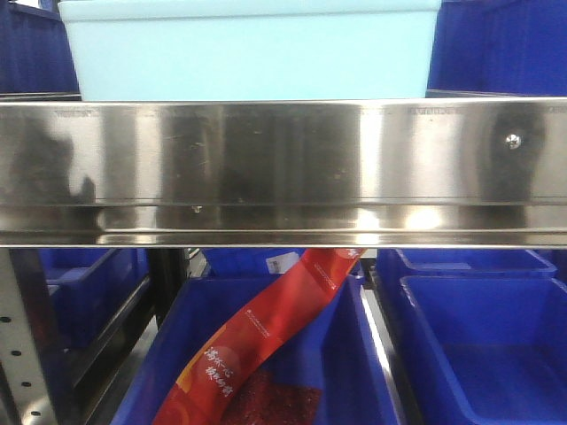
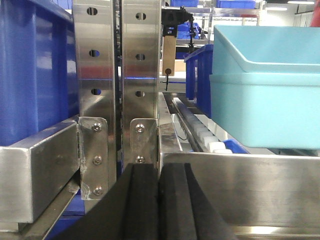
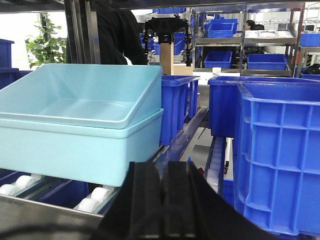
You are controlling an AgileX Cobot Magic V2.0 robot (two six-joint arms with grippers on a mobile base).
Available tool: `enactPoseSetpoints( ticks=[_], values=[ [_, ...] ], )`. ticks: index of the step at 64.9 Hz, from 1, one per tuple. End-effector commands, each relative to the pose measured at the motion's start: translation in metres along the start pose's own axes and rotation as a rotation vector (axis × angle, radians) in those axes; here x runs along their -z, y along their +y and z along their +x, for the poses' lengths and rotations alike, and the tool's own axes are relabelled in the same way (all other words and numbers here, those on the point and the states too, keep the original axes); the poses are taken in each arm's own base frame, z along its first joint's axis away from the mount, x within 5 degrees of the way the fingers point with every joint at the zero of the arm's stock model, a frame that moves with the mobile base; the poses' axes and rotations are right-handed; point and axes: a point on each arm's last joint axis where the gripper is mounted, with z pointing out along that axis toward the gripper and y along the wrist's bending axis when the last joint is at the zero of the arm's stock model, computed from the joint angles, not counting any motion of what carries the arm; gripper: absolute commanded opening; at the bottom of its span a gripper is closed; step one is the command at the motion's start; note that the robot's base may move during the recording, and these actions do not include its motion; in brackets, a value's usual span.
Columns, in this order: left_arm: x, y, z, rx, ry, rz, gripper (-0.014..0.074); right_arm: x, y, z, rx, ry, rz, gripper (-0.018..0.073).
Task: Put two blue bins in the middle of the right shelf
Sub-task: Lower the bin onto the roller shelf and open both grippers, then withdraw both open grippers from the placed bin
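Both claws are closed with nothing between them: the left claw [image 2: 159, 205] shows its two black pads pressed flat together, and the right claw [image 3: 165, 200] looks the same, pads meeting with no visible gap. Neither has hold of a bin.

The pale sky-blue, smooth-walled rectangular plastic bins [image 3: 80, 125] sit nested, one inside the other and the upper one tilted, on a shelf level fitted with white rollers [image 3: 95, 197]. They rest just behind the wide brushed stainless-steel front rail of the shelf [image 1: 283, 168]. I judge that the nested pair is either already set on its target level, with the claws closed and clear of it, or is waiting to be picked up; nothing here proves which shelf or level this is, so I cannot tell how much remains.

Relative to the pale bins, the views differ. The front view sees only their front wall above the rail, and, below the rail, dark blue ribbed plastic crates [image 1: 478, 345] and a red printed packet [image 1: 266, 345] lying in one of them. The left wrist view alone shows the perforated steel upright posts [image 2: 117, 75] to the left of the bins. Both wrist views show the nesting and tilt; the right one alone shows tall dark blue crates to the right of the bins, and a person in black [image 3: 117, 32] behind them.
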Motion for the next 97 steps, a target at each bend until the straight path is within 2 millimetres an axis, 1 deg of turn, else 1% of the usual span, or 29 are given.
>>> enactPoseSetpoints(
  ticks=[1,10,27,33,38,77,82,84,91,97],
  values=[
    [0.001,0.0,-0.003,0.013,-0.033,-0.003,-0.0111,0.0,0.0,-0.001,0.006,-0.022,0.002,-0.0162],
    [0.001,0.0,-0.003,0.011,-0.03,-0.003,-0.0111,0.0,0.0,-0.001,0.006,-0.022,0.002,-0.0162],
    [0.001,0.0,0.001,-0.101,0.019,0.0,-0.0111,0.0,0.0,-0.001,0.006,-0.025,0.0,-0.0162],
    [0.001,0.0,0.004,-0.098,0.047,-0.001,-0.0111,0.0,0.0,-0.001,0.006,-0.025,0.0,-0.0162],
    [0.001,0.0,0.004,-0.069,0.047,0.0,-0.0111,0.0,0.0,-0.001,0.006,-0.025,0.0,-0.0162],
    [0.001,0.0,0.003,-0.07,0.038,0.0,-0.0111,0.0,0.0,-0.002,0.006,-0.027,0.0,-0.0162],
    [0.001,0.0,0.003,-0.07,0.038,0.0,-0.0111,0.0,0.002,-0.003,-0.017,-0.046,-0.018,-0.0162],
    [0.001,0.0,0.003,-0.07,0.038,0.0,-0.0111,0.0,0.002,-0.003,0.008,-0.045,-0.019,-0.0162],
    [0.001,0.0,0.003,-0.07,0.038,0.0,-0.0111,-0.001,0.003,0.005,0.024,0.017,0.019,-0.0162],
    [0.001,0.0,0.003,-0.07,0.038,0.0,-0.0111,-0.005,0.004,0.013,0.05,0.002,0.076,-0.0162]
  ],
)
